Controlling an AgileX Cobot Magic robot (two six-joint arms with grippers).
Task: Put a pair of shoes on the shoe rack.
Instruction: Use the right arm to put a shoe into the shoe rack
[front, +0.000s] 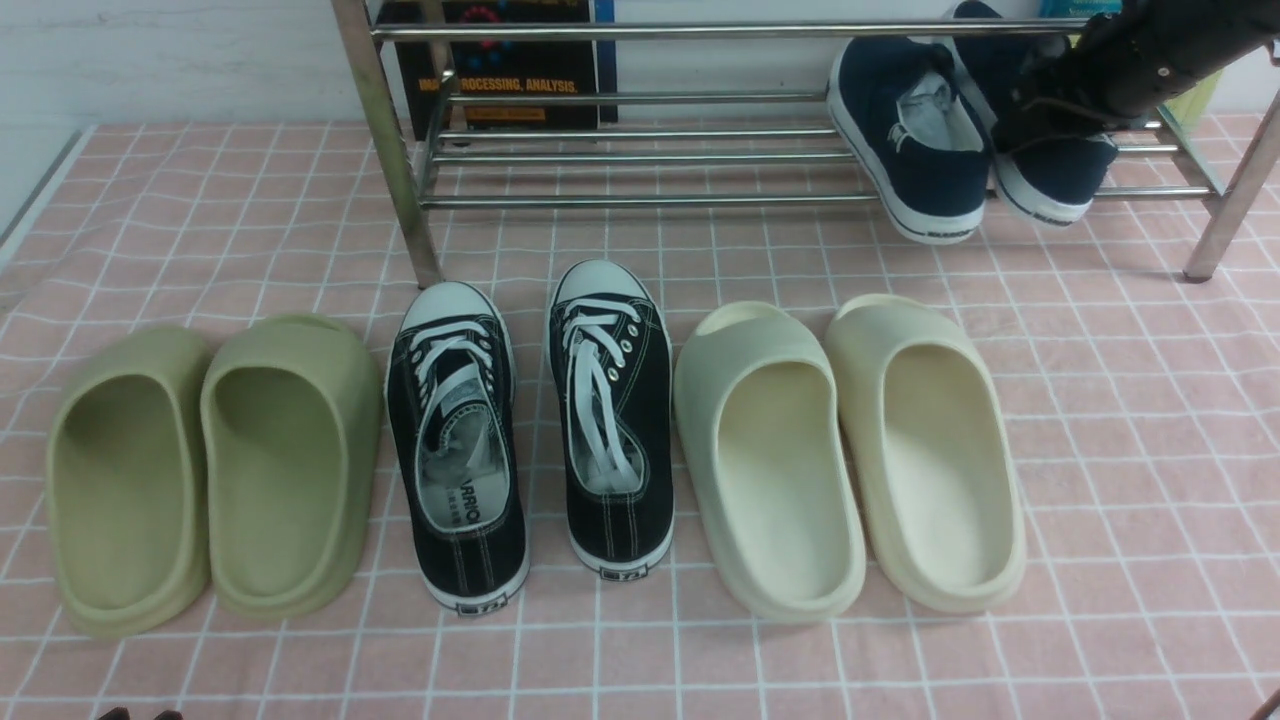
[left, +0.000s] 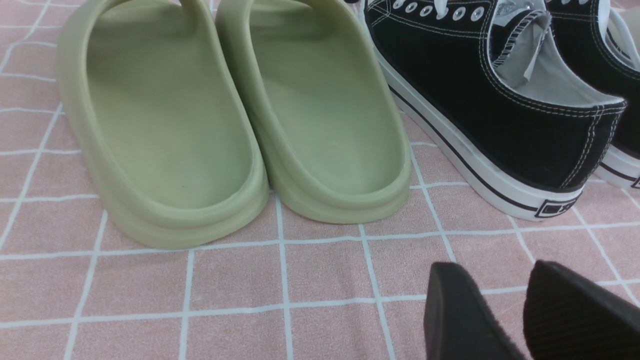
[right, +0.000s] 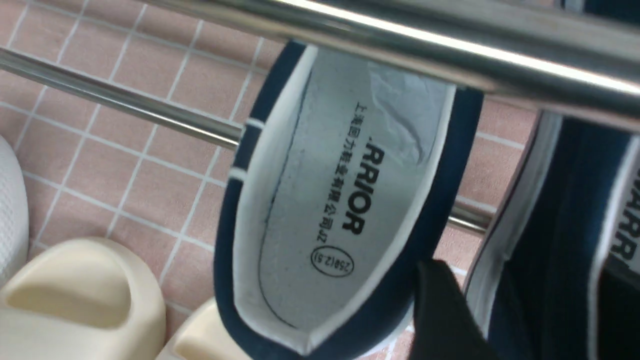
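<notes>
The shoe rack (front: 640, 200) of chrome tubes stands at the back. Both navy slip-on shoes lie tilted on its right end, heels over the front bar: the left one (front: 915, 140) and the right one (front: 1060, 170). My right gripper (front: 1040, 110) reaches down into the right shoe's opening. In the right wrist view it (right: 525, 320) straddles that shoe's side wall (right: 545, 250). One finger (right: 440, 310) shows outside, between the two shoes; the other is hidden. The left shoe's insole (right: 340, 200) lies under a rack bar (right: 400, 35). My left gripper (left: 495, 280) is open and empty, low over the cloth.
On the pink checked cloth in front of the rack stand olive slides (front: 210, 470), black lace-up sneakers (front: 530, 430) and cream slides (front: 850, 450), side by side. Slanted rack legs (front: 395, 160) (front: 1235, 200) reach the cloth. A dark poster (front: 500, 70) stands behind the rack.
</notes>
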